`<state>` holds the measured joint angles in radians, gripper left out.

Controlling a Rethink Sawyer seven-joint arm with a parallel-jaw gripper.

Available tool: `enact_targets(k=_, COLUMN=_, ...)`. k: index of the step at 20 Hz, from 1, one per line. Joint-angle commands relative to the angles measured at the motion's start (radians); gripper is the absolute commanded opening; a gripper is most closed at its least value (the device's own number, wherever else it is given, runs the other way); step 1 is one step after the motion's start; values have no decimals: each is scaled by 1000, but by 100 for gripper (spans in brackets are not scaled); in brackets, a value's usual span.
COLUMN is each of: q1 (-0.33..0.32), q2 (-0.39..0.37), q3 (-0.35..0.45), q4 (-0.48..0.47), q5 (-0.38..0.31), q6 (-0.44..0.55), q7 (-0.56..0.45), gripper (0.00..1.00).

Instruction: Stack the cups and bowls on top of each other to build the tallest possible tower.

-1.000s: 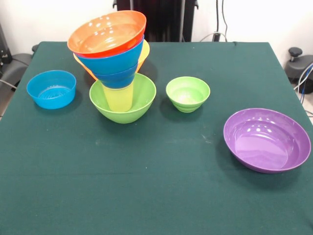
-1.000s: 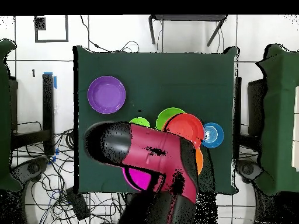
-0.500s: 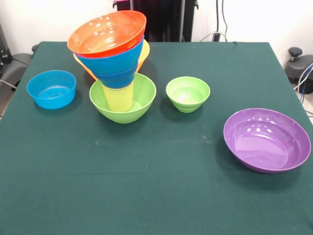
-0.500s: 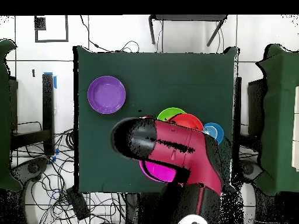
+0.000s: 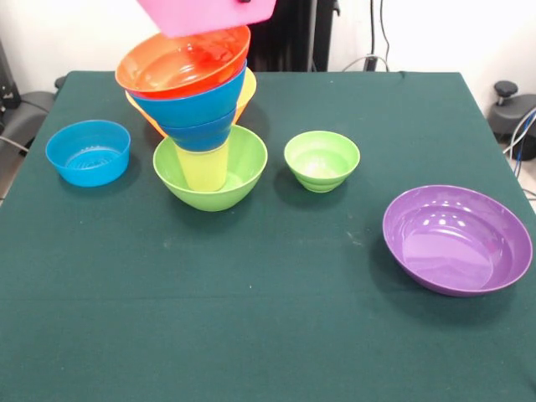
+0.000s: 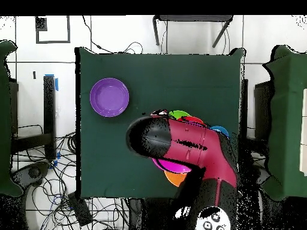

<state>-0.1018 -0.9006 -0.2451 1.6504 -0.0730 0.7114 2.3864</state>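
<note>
The tower stands at the table's back left in the front view. A large lime-green bowl (image 5: 209,176) holds the yellow tumbler (image 5: 203,167). Two blue bowls (image 5: 201,107) and a red-orange bowl (image 5: 182,57) sit on the tumbler, leaning to the left. A pink bowl (image 5: 205,12) hangs in the air just above the red-orange bowl, cut by the top edge. It also shows under the red arm (image 6: 180,144) in the overhead view (image 6: 171,166). The gripper holds it from above. The gripper itself is hidden by the arm and the picture's edge.
An orange bowl (image 5: 245,94) sits behind the tower. A low light-blue bowl (image 5: 88,152) stands left of it and a small lime-green bowl (image 5: 322,159) to its right. A wide purple bowl (image 5: 457,239) lies front right and also shows in the overhead view (image 6: 109,97).
The arm has swung across to above the tower with the pink bowl. The bowl has come down into the front view above the red-orange bowl. The tower has not moved.
</note>
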Motion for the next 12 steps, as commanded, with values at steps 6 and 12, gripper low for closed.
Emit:
enact_targets(k=6, q1=-65, q2=68, q3=212, q4=76, q5=-160, q6=-83, q7=-231, gripper=0)
enact_targets(k=12, q1=-87, q2=68, q3=237, q4=60, q5=-191, q6=-54, q7=-228, gripper=0)
